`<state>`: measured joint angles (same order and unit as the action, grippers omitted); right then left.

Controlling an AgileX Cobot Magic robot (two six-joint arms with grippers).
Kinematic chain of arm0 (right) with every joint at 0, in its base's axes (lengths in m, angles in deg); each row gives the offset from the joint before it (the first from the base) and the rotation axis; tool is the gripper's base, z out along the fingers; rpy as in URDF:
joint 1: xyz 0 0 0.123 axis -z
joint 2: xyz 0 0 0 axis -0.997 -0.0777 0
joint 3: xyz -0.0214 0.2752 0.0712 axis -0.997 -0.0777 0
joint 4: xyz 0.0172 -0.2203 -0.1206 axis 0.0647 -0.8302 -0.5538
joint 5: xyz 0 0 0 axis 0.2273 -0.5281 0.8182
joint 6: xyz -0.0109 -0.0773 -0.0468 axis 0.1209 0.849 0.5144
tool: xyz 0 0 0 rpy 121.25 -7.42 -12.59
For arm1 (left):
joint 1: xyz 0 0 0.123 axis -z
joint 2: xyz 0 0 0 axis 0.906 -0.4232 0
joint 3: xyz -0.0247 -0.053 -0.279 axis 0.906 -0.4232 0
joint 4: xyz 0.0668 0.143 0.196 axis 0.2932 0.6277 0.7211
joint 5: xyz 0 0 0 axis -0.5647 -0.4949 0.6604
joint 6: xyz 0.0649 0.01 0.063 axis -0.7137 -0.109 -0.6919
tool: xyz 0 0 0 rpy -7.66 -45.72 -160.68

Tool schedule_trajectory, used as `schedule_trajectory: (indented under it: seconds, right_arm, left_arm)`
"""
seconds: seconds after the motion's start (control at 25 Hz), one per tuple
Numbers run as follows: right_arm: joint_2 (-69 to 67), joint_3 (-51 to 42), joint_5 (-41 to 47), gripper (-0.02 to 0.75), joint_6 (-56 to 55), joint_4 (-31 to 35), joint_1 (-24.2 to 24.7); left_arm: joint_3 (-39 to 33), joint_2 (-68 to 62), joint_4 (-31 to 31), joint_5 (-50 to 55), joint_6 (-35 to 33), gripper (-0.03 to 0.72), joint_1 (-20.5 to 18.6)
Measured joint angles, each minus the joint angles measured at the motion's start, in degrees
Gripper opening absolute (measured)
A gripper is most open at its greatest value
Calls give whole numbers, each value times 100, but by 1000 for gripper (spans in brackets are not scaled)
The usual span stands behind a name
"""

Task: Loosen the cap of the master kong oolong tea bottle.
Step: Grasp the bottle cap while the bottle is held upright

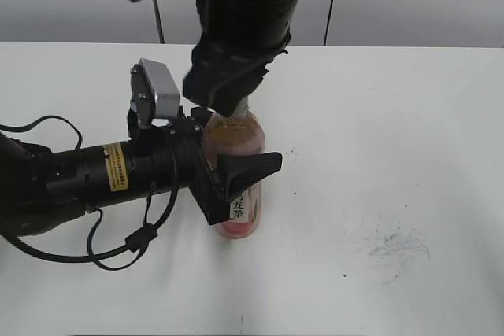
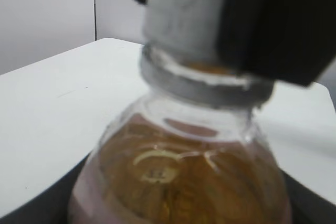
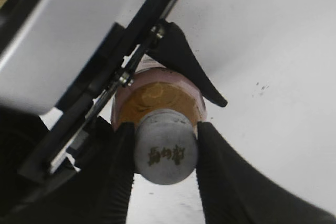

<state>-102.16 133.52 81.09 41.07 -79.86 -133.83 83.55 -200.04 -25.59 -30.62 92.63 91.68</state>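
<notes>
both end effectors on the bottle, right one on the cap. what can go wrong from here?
1. The right end effector grips the smooth-looking cap from two sides only; its fingers could slip around it instead of turning it.
2. The left end effector holds the bottle around its soft body; the bottle might spin or squash.
3. The bottle looks full, so once the cap loosens, squeezing may push tea out onto the table.

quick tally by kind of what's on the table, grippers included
bottles: 1, the tea bottle
caps: 1, the cap on it
grippers: 2, left gripper on the bottle's body, right gripper on the cap
total: 4
</notes>
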Motion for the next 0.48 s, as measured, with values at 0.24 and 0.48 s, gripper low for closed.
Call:
schedule_trajectory:
  seconds: [0.24, 0.48]
  right_arm:
    - [7, 0, 19, 268, 4764, 19, -8]
    - [25, 0, 59, 268, 10353, 20, -112]
  left_arm:
    - [0, 0, 25, -5, -24, 446, 0]
    - [-6, 0, 70, -29, -64, 446, 0]
